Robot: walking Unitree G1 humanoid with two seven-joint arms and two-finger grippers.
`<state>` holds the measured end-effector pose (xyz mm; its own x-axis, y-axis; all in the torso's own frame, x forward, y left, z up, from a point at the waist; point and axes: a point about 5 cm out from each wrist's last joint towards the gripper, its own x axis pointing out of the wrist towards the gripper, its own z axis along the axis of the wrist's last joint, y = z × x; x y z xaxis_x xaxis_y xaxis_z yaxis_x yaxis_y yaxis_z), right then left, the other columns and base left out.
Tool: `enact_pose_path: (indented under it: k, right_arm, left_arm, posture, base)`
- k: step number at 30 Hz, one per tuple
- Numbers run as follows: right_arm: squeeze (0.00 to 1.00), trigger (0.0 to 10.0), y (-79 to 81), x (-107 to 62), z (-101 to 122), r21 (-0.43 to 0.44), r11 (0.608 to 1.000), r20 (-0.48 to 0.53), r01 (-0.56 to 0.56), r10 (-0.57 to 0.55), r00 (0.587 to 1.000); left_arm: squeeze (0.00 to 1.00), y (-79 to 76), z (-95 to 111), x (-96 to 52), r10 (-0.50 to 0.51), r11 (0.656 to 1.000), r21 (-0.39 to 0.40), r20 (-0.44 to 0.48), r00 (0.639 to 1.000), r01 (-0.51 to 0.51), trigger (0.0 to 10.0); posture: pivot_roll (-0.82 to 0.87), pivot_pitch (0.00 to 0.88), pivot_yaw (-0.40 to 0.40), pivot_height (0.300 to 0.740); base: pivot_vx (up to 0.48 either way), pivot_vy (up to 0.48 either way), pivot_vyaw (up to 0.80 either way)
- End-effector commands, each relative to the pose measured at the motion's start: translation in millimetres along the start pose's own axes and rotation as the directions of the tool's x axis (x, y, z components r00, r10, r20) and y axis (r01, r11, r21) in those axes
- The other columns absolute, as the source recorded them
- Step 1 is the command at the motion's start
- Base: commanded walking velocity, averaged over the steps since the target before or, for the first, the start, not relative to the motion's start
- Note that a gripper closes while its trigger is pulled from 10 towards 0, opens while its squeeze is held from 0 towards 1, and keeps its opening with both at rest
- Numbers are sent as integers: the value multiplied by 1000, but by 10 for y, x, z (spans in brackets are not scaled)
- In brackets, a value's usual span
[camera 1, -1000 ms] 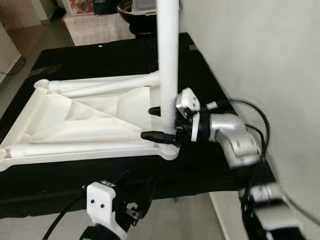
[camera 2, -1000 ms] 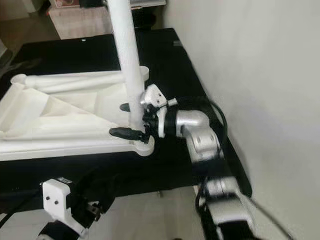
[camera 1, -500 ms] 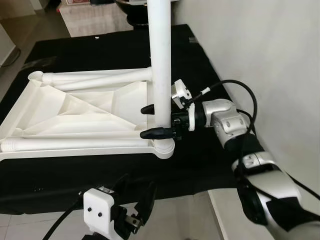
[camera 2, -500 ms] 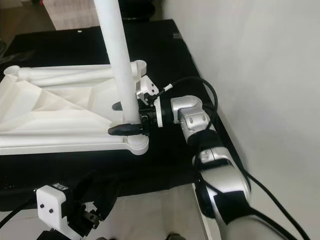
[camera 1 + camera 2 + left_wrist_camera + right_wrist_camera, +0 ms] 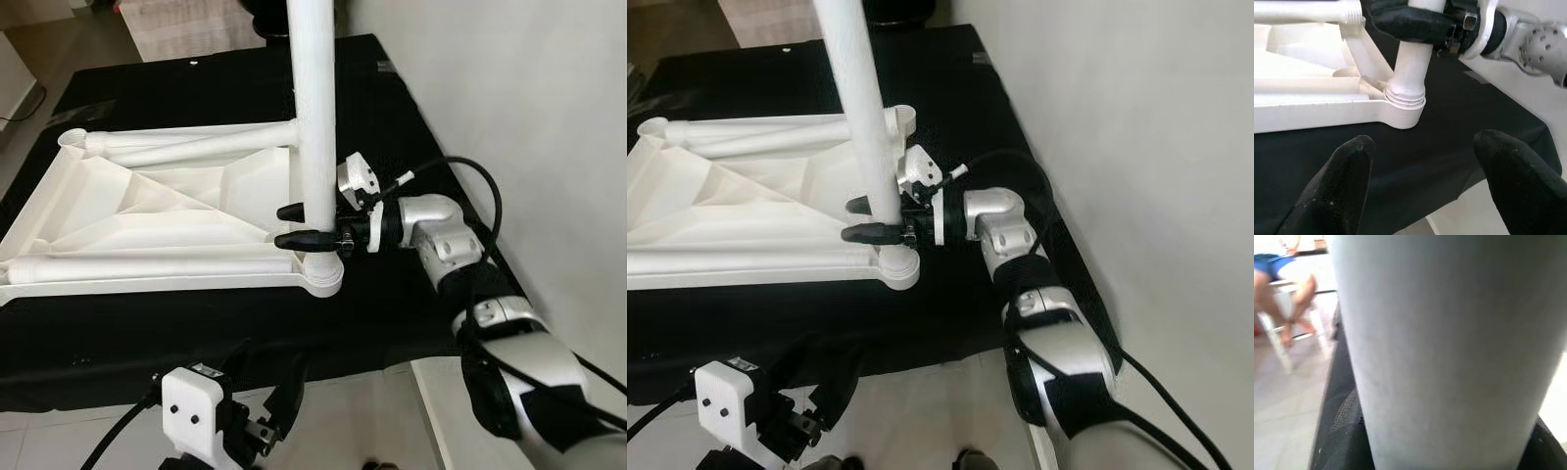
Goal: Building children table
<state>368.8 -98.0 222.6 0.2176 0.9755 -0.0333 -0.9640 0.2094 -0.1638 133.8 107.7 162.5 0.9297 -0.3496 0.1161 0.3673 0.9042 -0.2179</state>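
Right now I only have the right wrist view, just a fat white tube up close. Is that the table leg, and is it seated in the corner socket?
Observer: Yes, the upright white table leg stands in the corner socket of the upturned white tabletop; thread rings still show at the joint.
Operator: Where on the leg is my right gripper?
Observer: The right gripper is shut on the leg low down, just above the socket.
Operator: And the left gripper?
Observer: The left gripper hangs open just in front of the near edge of the black table, pointing at that corner.
Operator: Are other legs fitted?
Observer: Three more legs lie flat inside the tabletop.
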Motion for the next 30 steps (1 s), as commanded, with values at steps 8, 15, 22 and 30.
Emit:
enact_pose_path:
  k: [8, 15, 22, 30]
  right_arm:
    - [0, 0, 372, -98, -393, -1, 736, -154, 677, -669, 727]
    - [0, 0, 804, 131, -530, -3, 588, -195, 809, -794, 576]
    - [0, 10000, 824, 259, -501, 26, 614, -211, 789, -768, 604]
    - [1000, 10000, 722, 337, -154, 126, 843, -34, 523, -523, 852]
  left_arm:
    - [0, 101, -77, 41, 9, 1000, 6, -31, 999, -9, 10000]
    - [0, 186, -111, 135, 14, 1000, 14, -23, 1000, -14, 10000]
    - [0, 214, -127, 156, 24, 1000, 18, -17, 1000, -24, 10000]
    - [0, 195, -133, 138, 21, 1000, 11, -17, 1000, -21, 10000]
  posture:
    - [78, 173, 30, 740]
    - [79, 125, 37, 740]
    - [76, 117, 40, 740]
    - [76, 131, 39, 740]
  base:
    - [0, 0, 0]
    - [0, 0, 0]
    - [0, 0, 0]
    - [0, 0, 0]
